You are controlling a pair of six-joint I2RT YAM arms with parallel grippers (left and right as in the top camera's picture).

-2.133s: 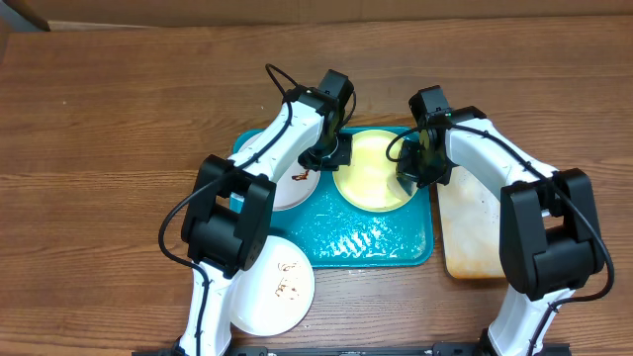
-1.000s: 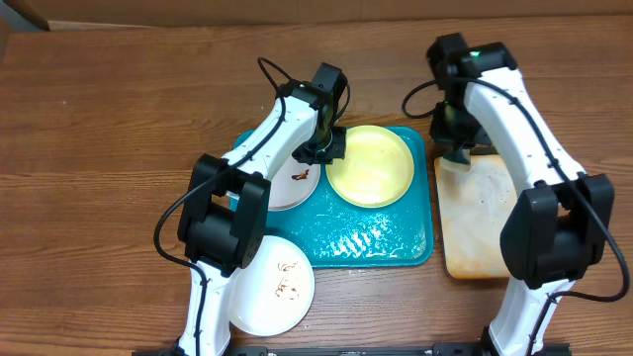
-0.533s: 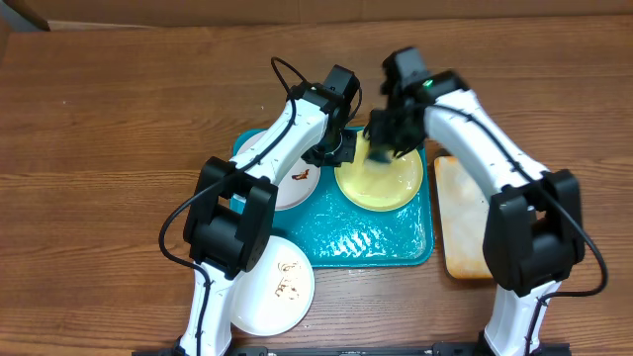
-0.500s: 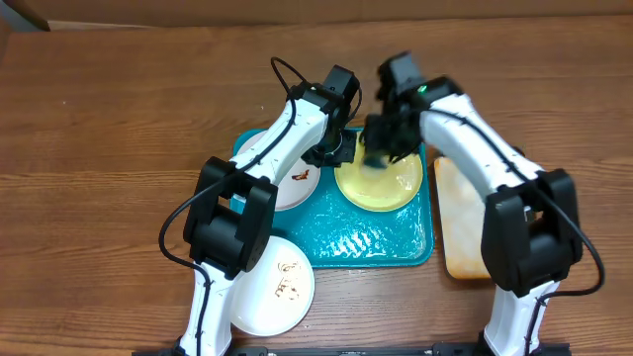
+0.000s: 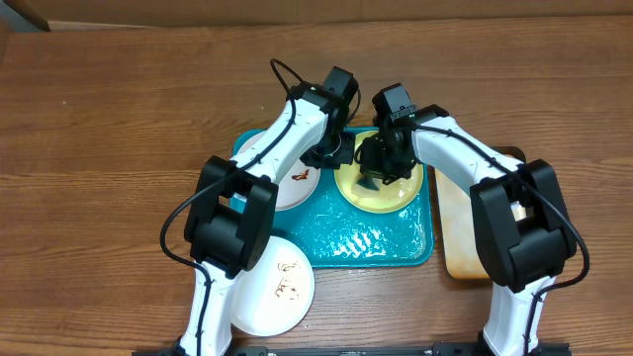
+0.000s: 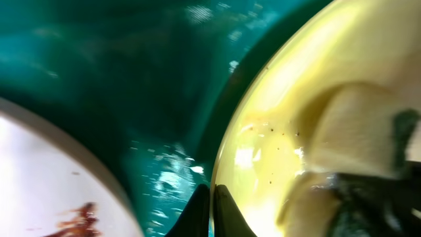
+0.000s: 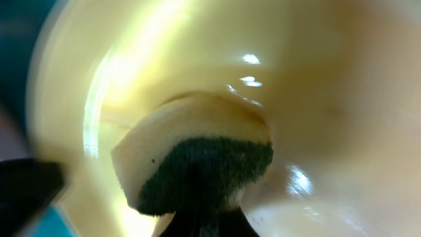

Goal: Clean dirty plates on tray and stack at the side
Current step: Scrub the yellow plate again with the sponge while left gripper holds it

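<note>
1. Bench [image 5: 109, 119]: brown wood-grain top that carries every item below.

2. Tray [image 5: 371, 242]: turquoise, glossy and wet-looking, at the middle of the bench.

3. Yellow-green plate [image 5: 384, 196]: lies in the far right part of the tray. Its inside is wet, with fine dark specks near the rim [image 6: 276, 141].

4. White plate, first [image 5: 289, 188]: lies in the far left part of the tray, just beside the yellow-green plate. It bears a red-brown smear [image 6: 79, 217].

5. White plate, second [image 5: 282, 287]: lies on the bench at the tray's near left corner, partly under the left arm. It has small brown marks at its middle. It touches the tray.

6. Stained tray [image 5: 460, 247]: whitish with orange staining, lying right of the turquoise tray and just beside it.

7. Sponge [image 7: 197, 164]: pale yellow body with a dark green scouring face, pressed against the inside of the yellow-green plate.

8. Left jaws: closed on the far left rim of the yellow-green plate, one fingertip [image 6: 197, 207] outside the rim and the other inside.

9. Right jaws: clamped on the sponge, holding it down over the plate's middle, near the left jaws.
</note>
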